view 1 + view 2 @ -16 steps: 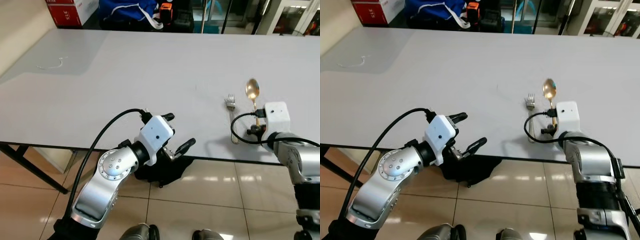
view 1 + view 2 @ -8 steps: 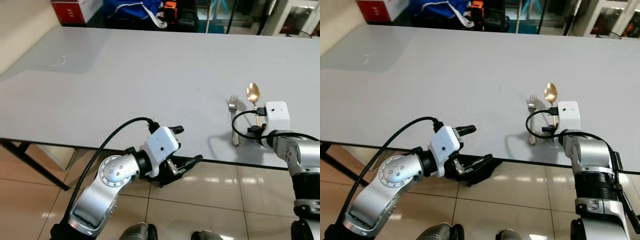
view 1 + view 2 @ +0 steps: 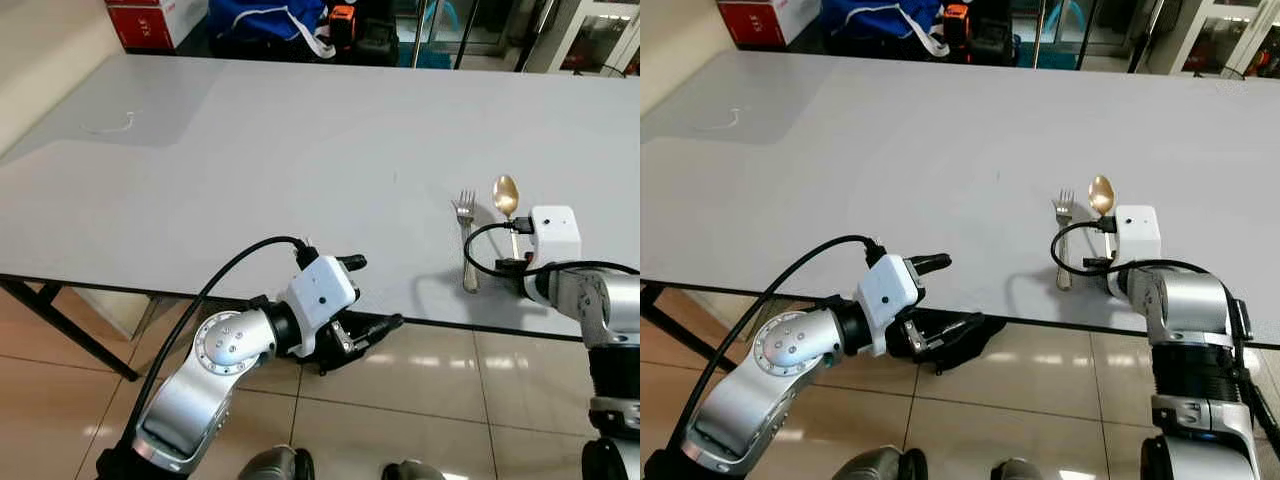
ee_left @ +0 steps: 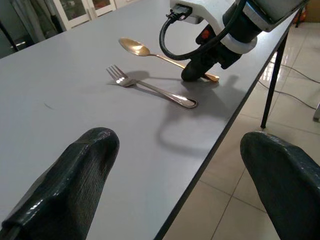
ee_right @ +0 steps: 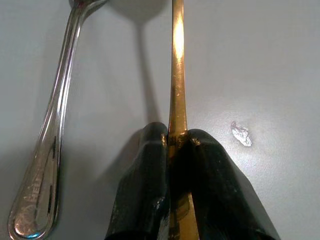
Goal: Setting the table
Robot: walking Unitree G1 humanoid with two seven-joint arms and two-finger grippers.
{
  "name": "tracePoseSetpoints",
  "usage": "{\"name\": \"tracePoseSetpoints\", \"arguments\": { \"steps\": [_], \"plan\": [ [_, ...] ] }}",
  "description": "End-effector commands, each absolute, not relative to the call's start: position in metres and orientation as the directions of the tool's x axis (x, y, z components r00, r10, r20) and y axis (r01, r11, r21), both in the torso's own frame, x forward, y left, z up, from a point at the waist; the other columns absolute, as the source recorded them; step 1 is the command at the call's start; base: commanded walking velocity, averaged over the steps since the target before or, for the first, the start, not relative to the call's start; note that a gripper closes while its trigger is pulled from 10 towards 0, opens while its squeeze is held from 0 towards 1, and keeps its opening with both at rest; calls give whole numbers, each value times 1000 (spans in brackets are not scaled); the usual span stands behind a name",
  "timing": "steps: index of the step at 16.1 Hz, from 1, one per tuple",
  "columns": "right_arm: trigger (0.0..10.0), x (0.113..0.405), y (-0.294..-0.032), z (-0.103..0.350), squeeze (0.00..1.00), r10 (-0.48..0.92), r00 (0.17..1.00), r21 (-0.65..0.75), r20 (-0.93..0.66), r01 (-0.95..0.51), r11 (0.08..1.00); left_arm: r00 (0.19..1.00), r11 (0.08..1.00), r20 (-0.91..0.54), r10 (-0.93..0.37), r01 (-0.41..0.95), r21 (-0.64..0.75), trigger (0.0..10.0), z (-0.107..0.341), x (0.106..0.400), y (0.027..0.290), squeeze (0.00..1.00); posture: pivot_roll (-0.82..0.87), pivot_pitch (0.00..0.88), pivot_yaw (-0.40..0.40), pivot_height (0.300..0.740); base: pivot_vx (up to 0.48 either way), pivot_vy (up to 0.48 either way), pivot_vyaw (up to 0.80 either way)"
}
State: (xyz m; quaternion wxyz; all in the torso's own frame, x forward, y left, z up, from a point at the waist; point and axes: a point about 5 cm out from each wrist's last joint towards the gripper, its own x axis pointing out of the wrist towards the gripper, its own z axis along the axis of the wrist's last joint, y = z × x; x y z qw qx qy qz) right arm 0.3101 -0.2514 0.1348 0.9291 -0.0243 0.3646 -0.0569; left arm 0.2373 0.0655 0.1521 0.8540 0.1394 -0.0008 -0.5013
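A gold spoon (image 3: pixel 506 195) lies on the grey table (image 3: pixel 250 170) near its front right edge, beside a silver fork (image 3: pixel 466 248) on its left. My right gripper (image 5: pixel 176 136) is shut on the spoon's handle; its black fingers (image 4: pixel 199 70) rest on the tabletop under the white wrist box (image 3: pixel 555 233). My left gripper (image 3: pixel 368 293) hovers open at the table's front edge, well to the left of the cutlery, with nothing between its fingers (image 4: pixel 80 180).
A thin white loop of string (image 3: pixel 106 127) lies at the table's far left. Behind the table stand a red box (image 3: pixel 150 18) and a blue bag (image 3: pixel 265 15). Black table legs (image 3: pixel 60 330) and tiled floor (image 3: pixel 420 390) are below the front edge.
The view has shifted a little. My left gripper has sunk slightly toward the table edge. The gold spoon, held by my right gripper, has come a bit nearer alongside the fork.
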Motion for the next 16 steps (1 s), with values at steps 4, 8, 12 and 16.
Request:
{"name": "tracePoseSetpoints", "arguments": {
  "steps": [4,8,12,16],
  "plan": [
    [10000,308,-245,131,0,-91,669,-71,-738,57,996,474,434,-143,-869,868,240,10000,154,235,64,0,-35,63,21,740,0,0,0],
    [10000,309,-246,131,604,-97,652,-63,-752,75,995,460,422,-148,-876,877,231,10000,154,233,64,0,-33,63,19,740,0,0,0],
    [10000,311,-247,131,651,-99,652,-58,-752,83,995,451,414,-148,-880,882,225,10000,154,232,63,0,-33,62,18,740,0,0,0],
    [10000,318,-240,142,0,-43,701,-17,-712,44,999,455,418,-148,-878,880,227,10000,154,233,65,0,-32,57,17,740,0,0,0]
  ]
}}
